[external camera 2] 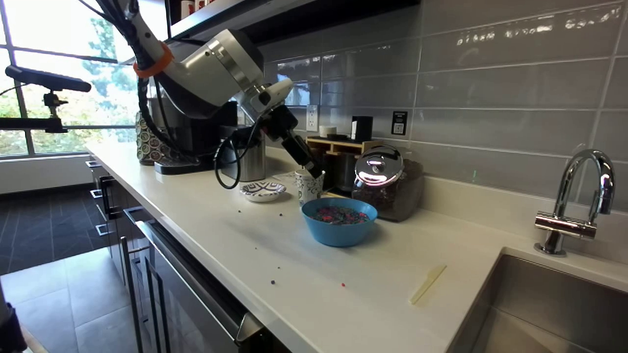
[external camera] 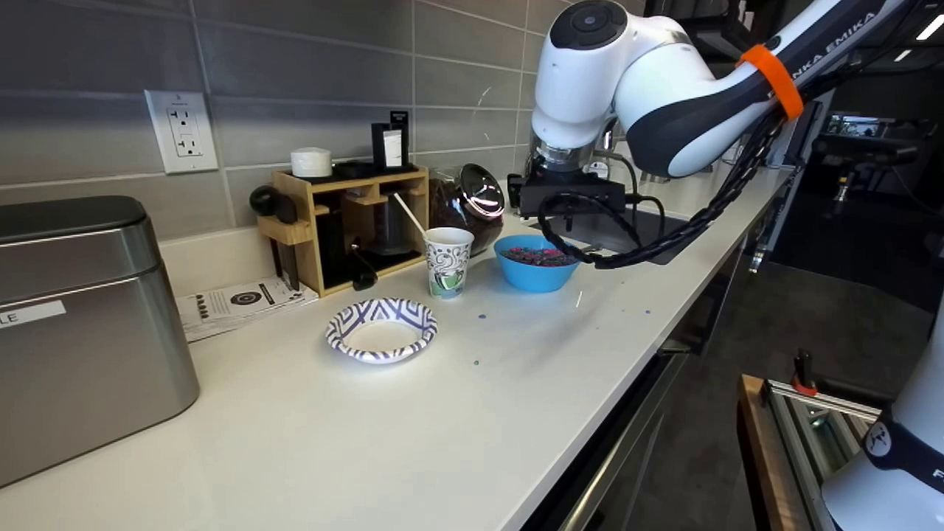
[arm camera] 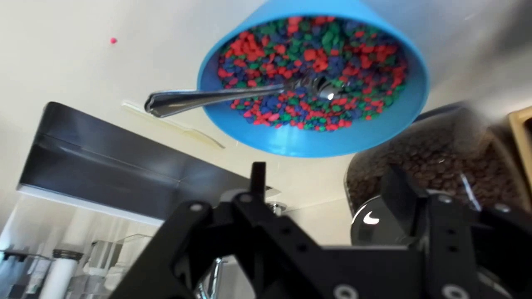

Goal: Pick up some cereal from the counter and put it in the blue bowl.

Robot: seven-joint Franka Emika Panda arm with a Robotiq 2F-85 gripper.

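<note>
On the smooth white counter (external camera: 295, 442): at least six tiny round cereal specks (external camera 2: 273, 282) lay scattered, seen in an exterior view.
Round bright-blue bowl (external camera: 536, 279): one; it held many red, green and dark-blue bits (arm camera: 307, 56) and, in the wrist view, one shiny metal spoon (arm camera: 216, 96).
Shallow blue-and-white dish (external camera: 380, 355): one; one swirl-printed paper cup (external camera: 448, 262) stood near it.
Black gripper (arm camera: 326, 176): one; its two fingers (arm camera: 258, 178) stood apart.
</note>
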